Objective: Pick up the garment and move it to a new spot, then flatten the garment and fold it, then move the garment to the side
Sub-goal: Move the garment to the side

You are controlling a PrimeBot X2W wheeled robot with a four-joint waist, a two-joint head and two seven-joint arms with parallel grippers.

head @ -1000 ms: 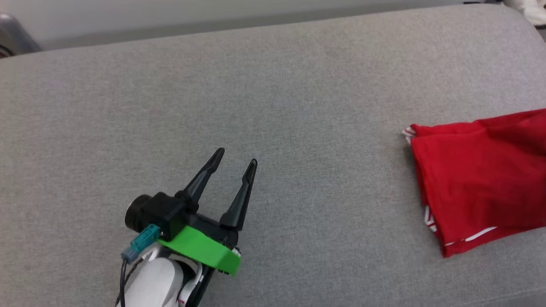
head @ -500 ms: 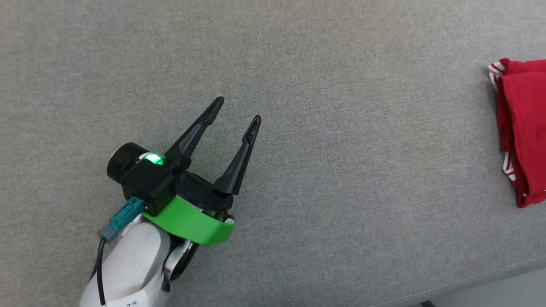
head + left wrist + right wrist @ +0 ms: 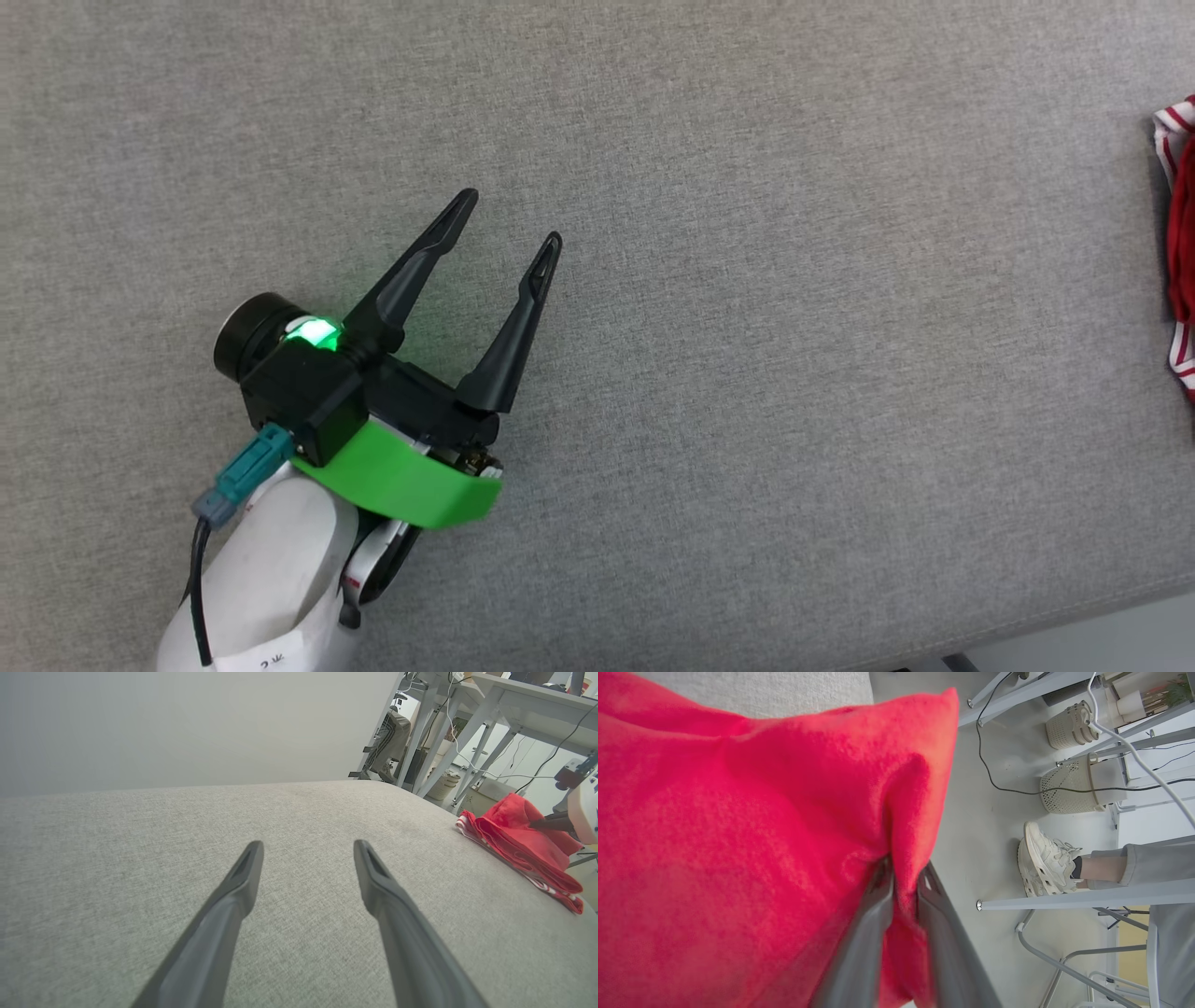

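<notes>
The garment (image 3: 1182,233) is a folded red bundle with red-white striped trim at the right edge of the head view. In the left wrist view the garment (image 3: 514,835) lies at the far right end of the grey cushion. My right gripper (image 3: 533,822) reaches into it from the right. In the right wrist view red cloth (image 3: 738,835) spreads across the left, and my right gripper (image 3: 905,865) has a fold of it pinched between nearly closed fingers. My left gripper (image 3: 513,217) hovers open over bare grey fabric, far left of the garment, with nothing between its fingers (image 3: 243,882).
The grey cushion (image 3: 747,373) spans the scene, its front edge running along the lower right (image 3: 1074,616). Beyond its right end are grey floor, white table legs (image 3: 1064,900), woven baskets (image 3: 1069,786), cables and a person's shoe (image 3: 1043,858).
The head camera has swung down and left, so the garment has slid towards the picture's right edge. The left gripper stays open, and a green light on its wrist has come on.
</notes>
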